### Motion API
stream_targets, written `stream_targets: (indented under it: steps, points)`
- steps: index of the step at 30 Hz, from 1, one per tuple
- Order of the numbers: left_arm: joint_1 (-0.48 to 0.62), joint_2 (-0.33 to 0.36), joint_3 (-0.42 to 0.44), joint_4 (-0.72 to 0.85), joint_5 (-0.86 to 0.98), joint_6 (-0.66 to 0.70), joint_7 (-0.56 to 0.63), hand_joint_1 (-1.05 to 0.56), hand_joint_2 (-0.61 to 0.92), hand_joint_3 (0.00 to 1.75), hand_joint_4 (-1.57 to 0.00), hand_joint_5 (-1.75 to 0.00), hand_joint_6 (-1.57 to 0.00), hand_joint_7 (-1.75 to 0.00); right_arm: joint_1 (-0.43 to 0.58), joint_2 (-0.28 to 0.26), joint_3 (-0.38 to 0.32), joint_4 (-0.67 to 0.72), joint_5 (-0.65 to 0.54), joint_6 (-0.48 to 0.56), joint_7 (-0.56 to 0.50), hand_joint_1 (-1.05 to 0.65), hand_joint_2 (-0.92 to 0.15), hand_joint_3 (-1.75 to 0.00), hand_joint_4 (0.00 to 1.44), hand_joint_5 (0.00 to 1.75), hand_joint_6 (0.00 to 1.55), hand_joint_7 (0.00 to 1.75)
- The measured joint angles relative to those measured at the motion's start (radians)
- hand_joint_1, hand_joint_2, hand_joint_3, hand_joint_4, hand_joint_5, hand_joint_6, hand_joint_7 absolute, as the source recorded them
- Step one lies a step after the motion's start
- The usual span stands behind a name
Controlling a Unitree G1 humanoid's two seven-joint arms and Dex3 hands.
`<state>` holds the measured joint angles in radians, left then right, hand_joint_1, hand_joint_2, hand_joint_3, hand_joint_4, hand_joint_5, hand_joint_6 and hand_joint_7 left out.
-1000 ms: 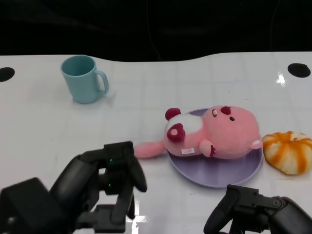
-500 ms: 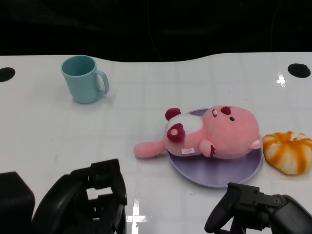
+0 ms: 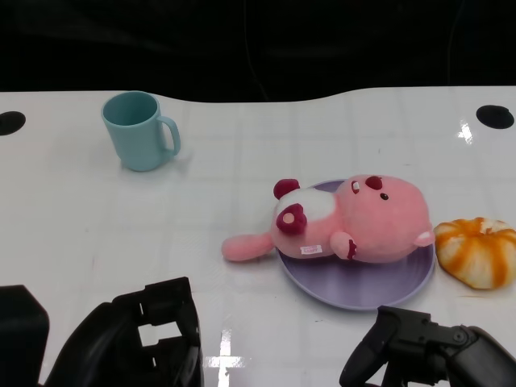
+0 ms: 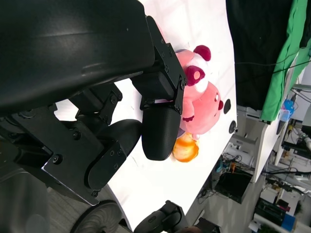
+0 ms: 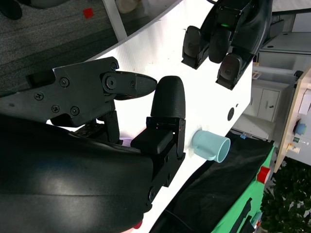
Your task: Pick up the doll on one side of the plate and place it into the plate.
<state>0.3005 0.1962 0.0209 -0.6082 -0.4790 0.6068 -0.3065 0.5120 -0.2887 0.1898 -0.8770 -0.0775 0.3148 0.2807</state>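
Sitting at the lower left of the head view: left hand (image 3: 153, 334), fingers closed, holding nothing, well clear of the toy. Showing in the left wrist view as a black shell with fingers (image 4: 160, 128) closed, nothing between them.

Sitting at the lower right of the head view: right hand (image 3: 427, 355), fingers closed and gripping nothing, hanging near the lower rim of the plate without touching it. Appearing in the right wrist view with fingers (image 5: 167, 104) reaching out, nothing held.

Lying up and right of the left hand, up and left of the right hand: pink doll (image 3: 355, 218), on its side, body and head resting in the purple plate (image 3: 363, 290), 1 limb sticking out past the plate's left rim onto the white table (image 3: 121, 218). Peeking past the fingers in the left wrist view too.

Resting just beside the plate's right rim, at the right edge of the frame: orange-and-white plush (image 3: 477, 250). Standing upright in the upper left, well apart from everything: teal mug (image 3: 139, 131), handle pointing right. Nothing lying between either hand and the doll.
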Motion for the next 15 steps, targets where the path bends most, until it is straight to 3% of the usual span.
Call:
stream_targets:
  steps: [15]
  points:
    - [0.000,0.011,-0.003,-0.001,-0.028,0.007,-0.001,-0.12,0.33,1.54,-0.96,-1.75,-0.80,-1.69,0.001,0.001,0.000,0.000,-0.003,-0.010,-0.005,-0.26,-0.92,-0.36,0.66,1.59,0.59,1.29]
